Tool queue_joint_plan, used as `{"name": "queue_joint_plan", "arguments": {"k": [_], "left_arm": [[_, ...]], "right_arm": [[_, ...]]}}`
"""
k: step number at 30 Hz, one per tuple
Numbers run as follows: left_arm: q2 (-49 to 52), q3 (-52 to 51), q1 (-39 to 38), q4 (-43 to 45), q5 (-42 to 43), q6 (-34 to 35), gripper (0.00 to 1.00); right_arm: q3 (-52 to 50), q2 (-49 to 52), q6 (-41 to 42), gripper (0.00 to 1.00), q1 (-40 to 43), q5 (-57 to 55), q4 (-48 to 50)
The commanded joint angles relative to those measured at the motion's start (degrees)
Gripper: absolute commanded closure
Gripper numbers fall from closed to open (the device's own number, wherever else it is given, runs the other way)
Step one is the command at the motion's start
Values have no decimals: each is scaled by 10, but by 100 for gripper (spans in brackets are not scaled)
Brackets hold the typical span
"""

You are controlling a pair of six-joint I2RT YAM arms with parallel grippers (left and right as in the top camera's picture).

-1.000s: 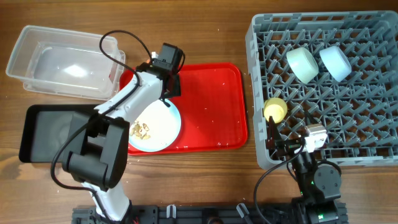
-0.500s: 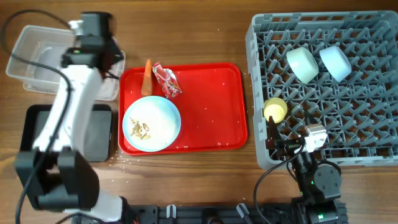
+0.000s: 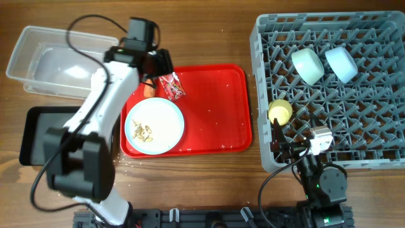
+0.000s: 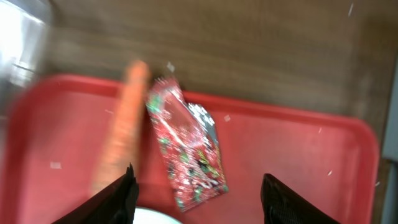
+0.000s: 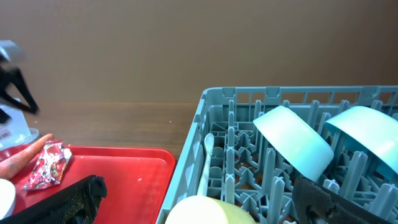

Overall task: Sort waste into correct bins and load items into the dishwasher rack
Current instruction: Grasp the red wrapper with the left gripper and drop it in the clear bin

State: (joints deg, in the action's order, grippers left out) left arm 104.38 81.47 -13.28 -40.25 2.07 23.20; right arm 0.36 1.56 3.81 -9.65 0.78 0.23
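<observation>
L hand (image 4: pixel 198 180) spread wide over wrapper (image 4: pixel 186 149), carrot (image 4: pixel 121 134) adj.

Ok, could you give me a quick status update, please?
Left gripper open, above wrapper and carrot on red tray. Right gripper open, empty, by rack. Nothing in the way.

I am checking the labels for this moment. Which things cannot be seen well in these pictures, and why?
- Carrot: blurred by motion in the left wrist view; in the overhead view the left arm covers most of it.
- Black tray: in the overhead view the same arm hides its right part.
- Cup: in the right wrist view it is cut off by the bottom edge.
</observation>
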Motion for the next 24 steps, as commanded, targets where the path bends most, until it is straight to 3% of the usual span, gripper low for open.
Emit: {"name": "queue_joint_plan", "arguments": {"k": [1,8,11,13,14,19,24], "left_arm": [[69,-2,-25,7,-19,78,36],[155,-2,-43,37,-19,87,36],[165,-2,-42,38,-20,86,61],[160,-1,-42,34,-19,86,93],[151,0,-42,27,-16,86,96],[31,15,-33,-26,-30,81,96],[-63,15,51,-41,-159,72,96]], "right_arm": [[-1,1,7,0,3,-8,2],[0,1,7,0,3,-8,2],[0,1,7,0,3,-8,2],[0,1,7,0,3,-8,2],[0,1,7,0,3,-8,2],[0,1,7,0,3,-8,2],[0,1,7,0,3,-8,2]]}}
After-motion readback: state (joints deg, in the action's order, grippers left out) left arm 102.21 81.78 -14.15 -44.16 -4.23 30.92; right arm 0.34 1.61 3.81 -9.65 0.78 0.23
